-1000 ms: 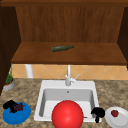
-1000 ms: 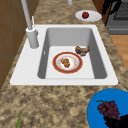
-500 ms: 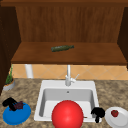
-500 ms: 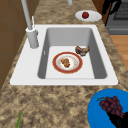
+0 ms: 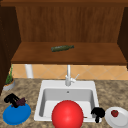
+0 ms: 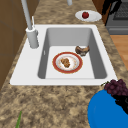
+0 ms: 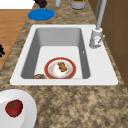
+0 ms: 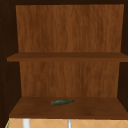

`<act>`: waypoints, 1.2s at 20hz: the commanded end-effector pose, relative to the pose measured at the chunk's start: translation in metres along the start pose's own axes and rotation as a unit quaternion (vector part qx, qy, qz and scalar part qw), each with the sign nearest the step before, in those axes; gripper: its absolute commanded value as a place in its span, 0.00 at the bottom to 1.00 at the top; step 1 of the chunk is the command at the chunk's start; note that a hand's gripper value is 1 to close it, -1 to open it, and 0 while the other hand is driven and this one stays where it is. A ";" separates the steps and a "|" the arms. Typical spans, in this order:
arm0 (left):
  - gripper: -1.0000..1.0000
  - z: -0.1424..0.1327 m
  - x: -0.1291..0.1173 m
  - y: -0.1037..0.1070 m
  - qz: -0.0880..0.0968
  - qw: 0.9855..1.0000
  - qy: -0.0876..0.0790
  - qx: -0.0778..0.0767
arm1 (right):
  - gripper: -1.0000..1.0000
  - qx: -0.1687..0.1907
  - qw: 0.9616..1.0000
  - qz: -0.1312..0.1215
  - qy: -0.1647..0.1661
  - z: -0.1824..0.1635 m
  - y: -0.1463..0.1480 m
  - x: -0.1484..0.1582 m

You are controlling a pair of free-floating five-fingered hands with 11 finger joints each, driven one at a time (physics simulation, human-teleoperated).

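Observation:
My left hand (image 5: 11, 98) hovers over the blue plate (image 5: 16, 114) on the counter left of the sink, its fingers curled on a bunch of purple grapes (image 5: 20, 102). In the left side view the grapes (image 6: 116, 87) sit at the blue plate's (image 6: 105, 112) far edge with the hand (image 6: 123, 103) against them. My right hand (image 5: 98, 112) hangs by the sink's front right corner, fingers relaxed and holding nothing, next to a white plate (image 5: 119, 120) that bears a tomato (image 5: 114, 113). This hand also shows at the left edge (image 7: 1, 52) of the right side view.
In the white sink (image 6: 75, 33) lie a red-rimmed plate (image 6: 67, 62) with food and a brown item (image 6: 82, 50). A red ball (image 5: 67, 115) covers the sink's front edge. The faucet (image 5: 68, 75) stands behind. A green bottle (image 5: 62, 48) lies on the shelf. A potted plant (image 5: 9, 83) stands far left.

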 end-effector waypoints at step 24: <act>1.00 -0.149 0.098 0.027 -0.021 0.999 -0.019 -0.016 | 0.50 0.000 1.000 0.000 0.000 0.000 0.000 0.000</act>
